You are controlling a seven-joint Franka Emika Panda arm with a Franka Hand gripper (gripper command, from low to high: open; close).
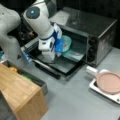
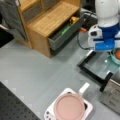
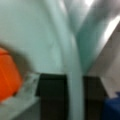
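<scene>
At the mouth of the toaster oven point(image 1: 95, 35), above its lowered glass door point(image 1: 60, 63), the gripper point(image 1: 58, 46) sits at the rim of a pale green bowl point(image 1: 66, 43). In the wrist view the bowl's rim point(image 3: 72, 75) runs up the frame between dark pads, so the jaws appear clenched on the bowl wall; grip read as holding, not released.

Bowl: looks like a rigid, thin-walled, glazed or plastic piece. Judged light, stiff and somewhat slippery, and breakable if ceramic. The rim is the sensible hold, one finger inside and one outside, as now. A one-sided grip would let it tilt, so the contents could shift.

Contents: an orange object point(image 3: 7, 75) lies inside the bowl, against the wall; also visible at a front view's right edge point(image 2: 117, 53). Kind cannot be told.

Other containers:
- Open grey drawer point(image 2: 66, 32) of the wooden cabinet point(image 1: 22, 95), at the worktop's point(image 2: 37, 72) edge; it holds something yellow and something green.
- Pink pan point(image 1: 110, 82) on a white hotplate point(image 2: 87, 107), well apart from the oven; nothing seen in it.
</scene>
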